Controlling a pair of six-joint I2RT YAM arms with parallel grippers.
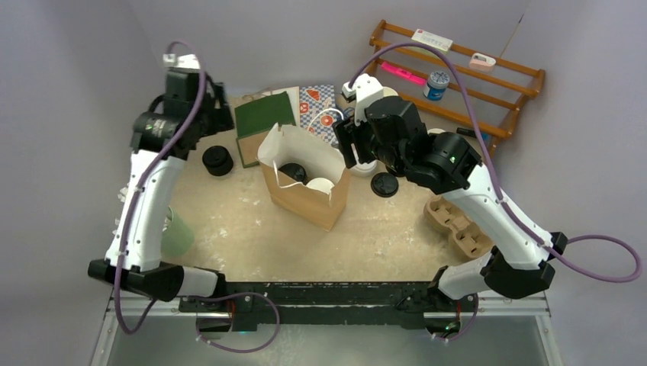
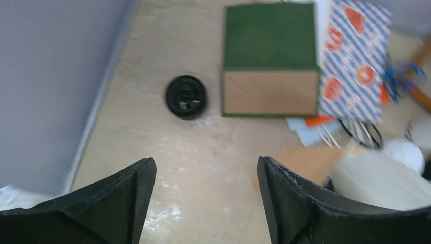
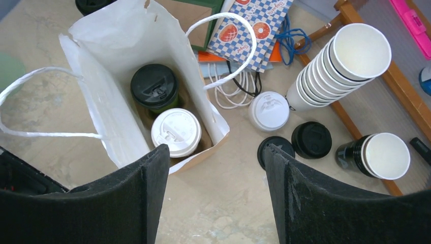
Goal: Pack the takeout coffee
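right wrist view puts both coffees inside the paper bag. the black-lidded cup stands toward 11 o'clock and the white-lidded cup sits right beside it, nearer me, both upright. my right gripper hangs above the bag's near corner, jaws apart with nothing between them. my left gripper is also spread and empty, over bare table well apart from the bag, with a loose black lid at 11 o'clock and the green box at 1 o'clock.

the packing looks done to me, so i judge the danger lies in getting clear. a white handle loop arches at 12 o'clock just past my right fingertips. if a finger hooks it as i lift, the light bag could drag or tip and spill the cups. dropping lower could crush the bag's wall onto the white lid. a careless swing toward 2 o'clock could topple the stack of cups.
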